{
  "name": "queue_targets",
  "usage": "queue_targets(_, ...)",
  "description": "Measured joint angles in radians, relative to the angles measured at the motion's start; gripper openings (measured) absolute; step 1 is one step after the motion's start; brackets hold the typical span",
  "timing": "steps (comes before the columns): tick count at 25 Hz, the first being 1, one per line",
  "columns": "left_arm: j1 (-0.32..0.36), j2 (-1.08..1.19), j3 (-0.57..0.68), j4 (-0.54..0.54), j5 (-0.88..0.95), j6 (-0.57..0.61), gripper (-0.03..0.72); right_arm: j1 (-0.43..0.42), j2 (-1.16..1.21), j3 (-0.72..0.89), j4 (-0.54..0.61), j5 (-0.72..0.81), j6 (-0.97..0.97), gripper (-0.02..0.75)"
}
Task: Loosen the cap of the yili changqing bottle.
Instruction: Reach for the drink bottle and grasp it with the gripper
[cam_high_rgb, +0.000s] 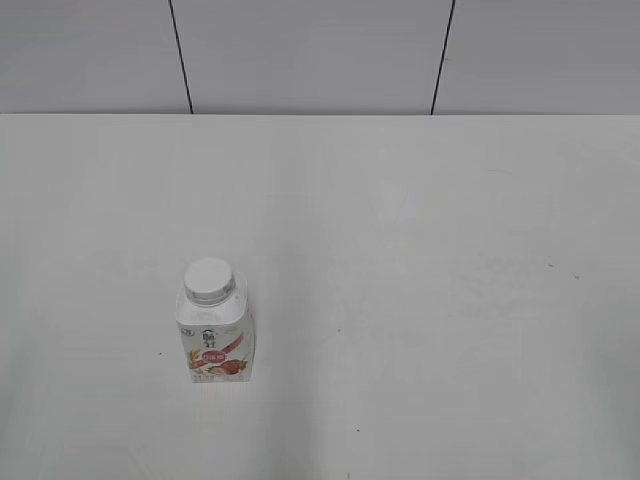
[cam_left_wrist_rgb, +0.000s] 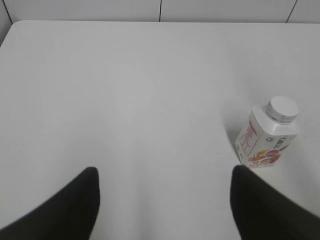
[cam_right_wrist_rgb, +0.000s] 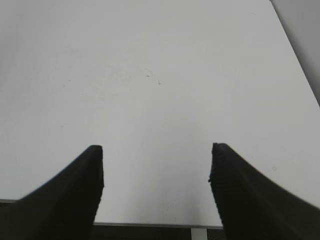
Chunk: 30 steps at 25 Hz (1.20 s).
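The yili changqing bottle stands upright on the white table, front left in the exterior view, strawberry label facing front. Its white ribbed cap sits on the neck. The bottle also shows in the left wrist view at the right, with its cap on top. My left gripper is open and empty, back from the bottle and to its left. My right gripper is open and empty over bare table near the front edge. Neither gripper shows in the exterior view.
The white table ends at a grey panelled wall behind. The table's front edge lies just under the right gripper, and its right edge runs along the right of that view.
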Motion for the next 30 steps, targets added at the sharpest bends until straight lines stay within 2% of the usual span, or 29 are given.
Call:
queue_targets(6,0.0,0.0,-0.008,0.001,-0.016,0.008,0.499,0.0,0.0,0.0,0.0,0.0,0.0,0.529)
queue_targets(12,-0.001,-0.001,-0.083,0.0,-0.149,0.015,0.499,0.0,0.0,0.0,0.0,0.0,0.0,0.529)
queue_targets(18,-0.001,0.064,-0.097,-0.016,-0.307,0.018,0.499,0.0,0.0,0.0,0.0,0.0,0.0,0.529)
queue_targets(22,-0.004,0.143,-0.097,-0.07,-0.39,0.099,0.499,0.0,0.0,0.0,0.0,0.0,0.0,0.529)
queue_targets(26,-0.059,0.247,-0.097,-0.096,-0.449,0.204,0.499,0.0,0.0,0.0,0.0,0.0,0.0,0.529)
queue_targets(30,-0.183,0.354,-0.096,-0.082,-0.536,0.225,0.499,0.0,0.0,0.0,0.0,0.0,0.0,0.529)
